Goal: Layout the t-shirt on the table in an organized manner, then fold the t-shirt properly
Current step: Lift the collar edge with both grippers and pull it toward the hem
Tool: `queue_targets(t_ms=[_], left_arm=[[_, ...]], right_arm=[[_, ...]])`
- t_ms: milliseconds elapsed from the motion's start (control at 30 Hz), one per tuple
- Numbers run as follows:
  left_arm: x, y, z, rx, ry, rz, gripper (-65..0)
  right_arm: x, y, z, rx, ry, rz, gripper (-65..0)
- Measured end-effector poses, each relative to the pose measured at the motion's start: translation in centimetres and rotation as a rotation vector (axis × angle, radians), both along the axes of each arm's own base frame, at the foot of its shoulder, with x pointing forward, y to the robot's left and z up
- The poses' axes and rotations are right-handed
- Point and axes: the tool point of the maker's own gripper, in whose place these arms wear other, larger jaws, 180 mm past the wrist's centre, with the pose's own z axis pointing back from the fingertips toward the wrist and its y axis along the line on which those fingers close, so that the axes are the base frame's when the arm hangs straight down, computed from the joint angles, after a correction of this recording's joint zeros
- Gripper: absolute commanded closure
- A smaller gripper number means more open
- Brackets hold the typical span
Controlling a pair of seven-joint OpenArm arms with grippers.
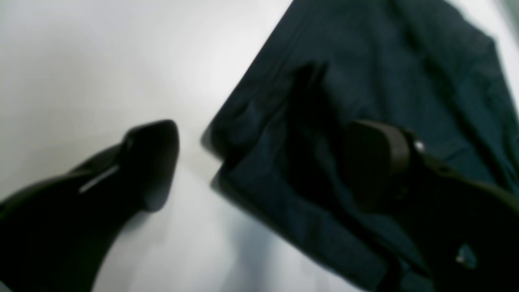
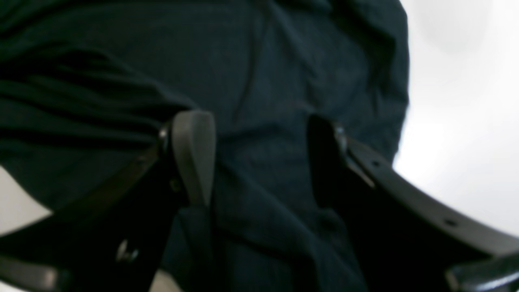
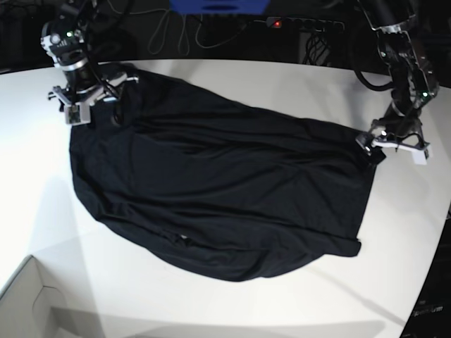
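Observation:
The black t-shirt lies spread and wrinkled across the white table. My right gripper is at the shirt's far left corner. In the right wrist view it is open, with both fingers over dark fabric. My left gripper is at the shirt's right edge. In the left wrist view it is open and straddles the shirt's edge: one finger is over bare table, the other over the cloth.
A white box corner stands at the front left. Cables and a power strip lie behind the table's far edge. The table's curved edge runs close to the left arm.

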Motion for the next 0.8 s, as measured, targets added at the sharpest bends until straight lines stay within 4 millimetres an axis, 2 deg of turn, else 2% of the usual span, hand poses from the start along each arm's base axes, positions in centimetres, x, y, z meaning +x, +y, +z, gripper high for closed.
queue_targets(t_ms=[233, 400, 467, 667, 800], left_arm=[[0.8, 0.1, -0.5, -0.02, -0.011, 0.018, -64.0], [1.5, 0.2, -1.0, -0.043, -0.027, 0.033, -63.4], [1.8, 0.1, -1.2, -0.048, -0.031, 0.032, -58.5], [1.9, -1.3, -2.4, -0.065, -0.01, -0.013, -26.1], [2.1, -3.3, -2.5, -0.084, -0.072, -0.113, -17.1]], right_arm=[[-2.4, -0.1, -1.2, 0.0, 0.061, -0.002, -42.6], [-4.2, -0.1, -2.1, -0.001, 0.109, -0.001, -43.0], [-4.5, -0.3, -2.2, -0.004, 0.114, -0.009, -43.0], [-6.0, -3.7, -2.1, -0.051, 0.133, -0.096, -43.0], [-6.7, -4.7, -2.2, -0.061, 0.144, -0.125, -43.0]])
